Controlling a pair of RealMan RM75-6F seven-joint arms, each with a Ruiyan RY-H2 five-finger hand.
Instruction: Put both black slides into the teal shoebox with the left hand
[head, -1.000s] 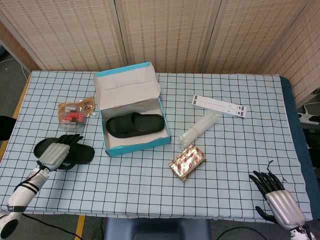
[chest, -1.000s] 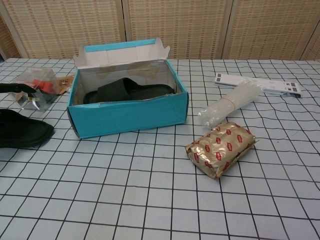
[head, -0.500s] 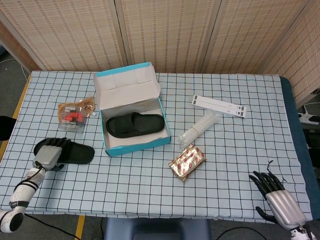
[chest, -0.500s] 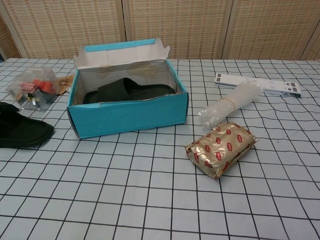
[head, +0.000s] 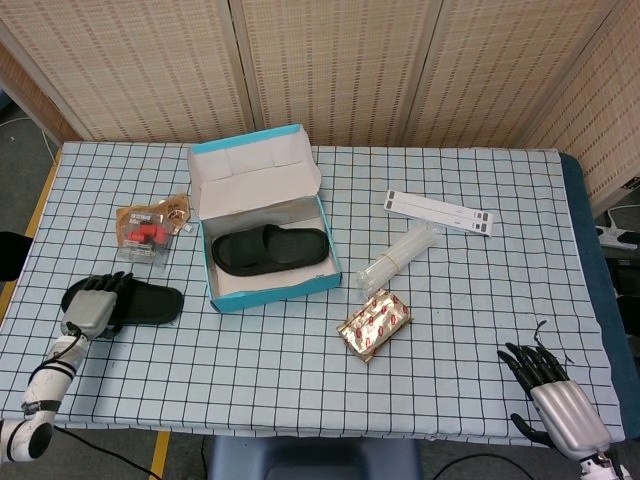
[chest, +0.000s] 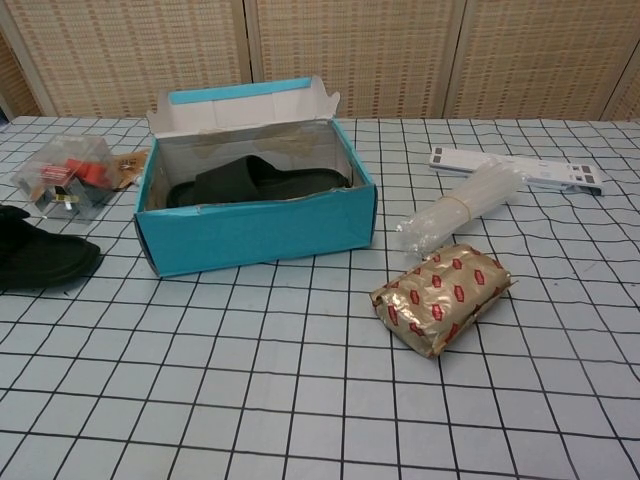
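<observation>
Since a moment ago the left hand (head: 90, 309) and the loose black slide (head: 135, 302) under it have slid a little further left together, toward the table's left edge. From the head view, the hand's dark fingers (head: 108, 284) lie over the left end of that slide, pointing to the far side, with the silver back of the hand turned up; whether they actually clamp the slide or only rest on it I cannot tell from here. The rest of the slide sticks out to the right of the fingers, flat on the checked tablecloth (head: 300, 370). In the chest view only the slide's right end shows at the left border, and the hand is out of that picture.

The second black slide (head: 270, 248) already lies inside the teal shoebox (head: 275, 293), which stands just right of the loose slide with its lid flap raised on the far side. A clear plastic packet with red pieces (head: 148, 233) sits beyond the loose slide, left of the box.

Right of the box are a clear plastic roll (head: 398, 260), a gold and red foil pack (head: 374, 325) nearer, and a white strip (head: 439, 212) farther off.

Over at the near right corner, the right hand (head: 552, 400) hangs well apart from everything, its dark fingers spread and holding nothing.
</observation>
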